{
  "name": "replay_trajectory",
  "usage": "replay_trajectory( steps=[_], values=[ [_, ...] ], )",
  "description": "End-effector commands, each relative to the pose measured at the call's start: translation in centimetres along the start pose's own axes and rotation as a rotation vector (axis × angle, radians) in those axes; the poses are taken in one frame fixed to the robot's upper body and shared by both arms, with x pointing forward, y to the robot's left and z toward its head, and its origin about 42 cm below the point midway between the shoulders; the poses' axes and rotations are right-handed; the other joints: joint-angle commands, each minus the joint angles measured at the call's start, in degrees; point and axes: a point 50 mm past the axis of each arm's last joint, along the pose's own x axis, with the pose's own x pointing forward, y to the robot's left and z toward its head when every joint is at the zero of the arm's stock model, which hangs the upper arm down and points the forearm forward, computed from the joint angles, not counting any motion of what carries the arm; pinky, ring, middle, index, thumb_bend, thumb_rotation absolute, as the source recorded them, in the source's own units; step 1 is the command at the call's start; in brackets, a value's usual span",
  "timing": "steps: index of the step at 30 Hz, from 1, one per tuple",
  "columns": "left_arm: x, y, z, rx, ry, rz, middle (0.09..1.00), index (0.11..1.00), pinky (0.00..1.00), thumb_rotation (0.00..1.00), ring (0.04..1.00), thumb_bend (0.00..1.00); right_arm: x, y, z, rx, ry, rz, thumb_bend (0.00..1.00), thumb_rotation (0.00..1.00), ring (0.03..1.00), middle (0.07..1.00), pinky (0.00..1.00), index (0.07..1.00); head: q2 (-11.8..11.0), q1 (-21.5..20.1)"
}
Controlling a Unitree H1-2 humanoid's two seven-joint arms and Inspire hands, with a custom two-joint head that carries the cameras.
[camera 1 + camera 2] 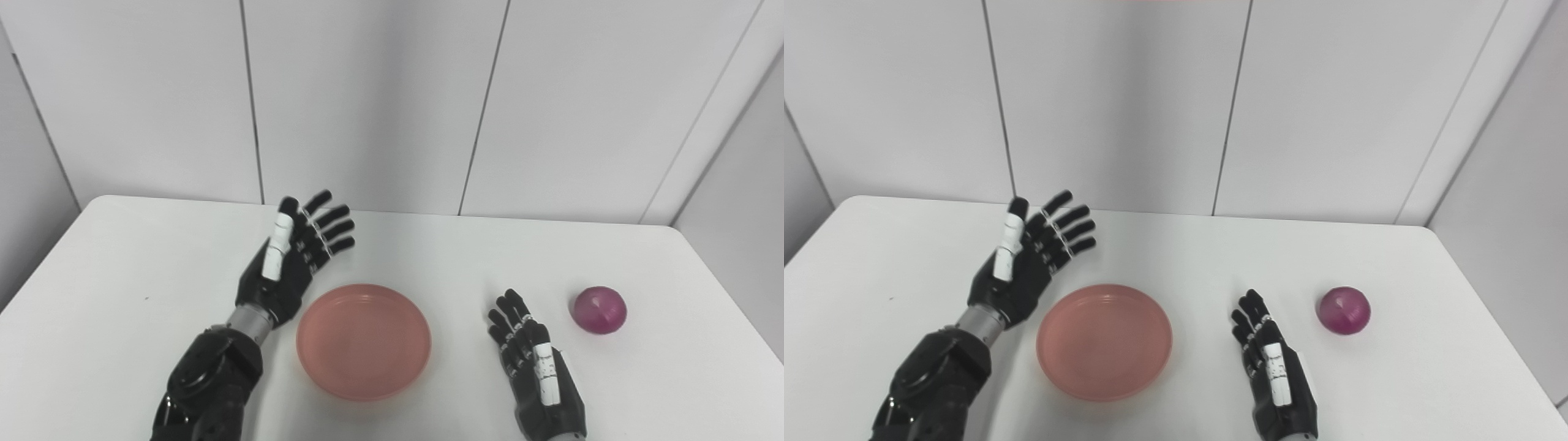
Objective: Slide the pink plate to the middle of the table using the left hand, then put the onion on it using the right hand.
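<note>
Pink plate (364,340) lies near the table (122,263) centre, at about 4 o'clock from the left hand (291,260), which is raised just beside its rim, fingers spread, holding nothing. Left eye view: the onion (598,310) sits at about 2 o'clock from the right hand (533,367), near but apart; it is round, with no marked long axis. Right eye view: the right hand, fingers loosely extended and empty, lies between plate and onion, clearly the nearer hand to the onion. Judged from this layout, the slide looks complete and a reach toward 2 o'clock comes next.
</note>
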Motion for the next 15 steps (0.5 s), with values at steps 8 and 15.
replay_trajectory(
  steps=[8, 15],
  values=[
    [1.9, 0.8, 3.5, 0.051, -0.094, 0.0, 0.821, 0.884, 0.81, 0.78, 0.825, 0.87, -1.2, -0.1, -2.3, 0.041, 0.07, -0.017, 0.9, 0.79, 0.948, 0.946, 0.98, 0.951, 0.2, 0.3],
    [1.0, 3.8, 1.8, 0.096, -0.038, 0.077, 0.825, 0.897, 0.83, 0.77, 0.827, 0.88, -1.4, -0.3, -2.1, 0.038, 0.071, -0.014, 0.9, 0.79, 0.945, 0.945, 0.97, 0.95, 0.6, 0.5]
  ],
)
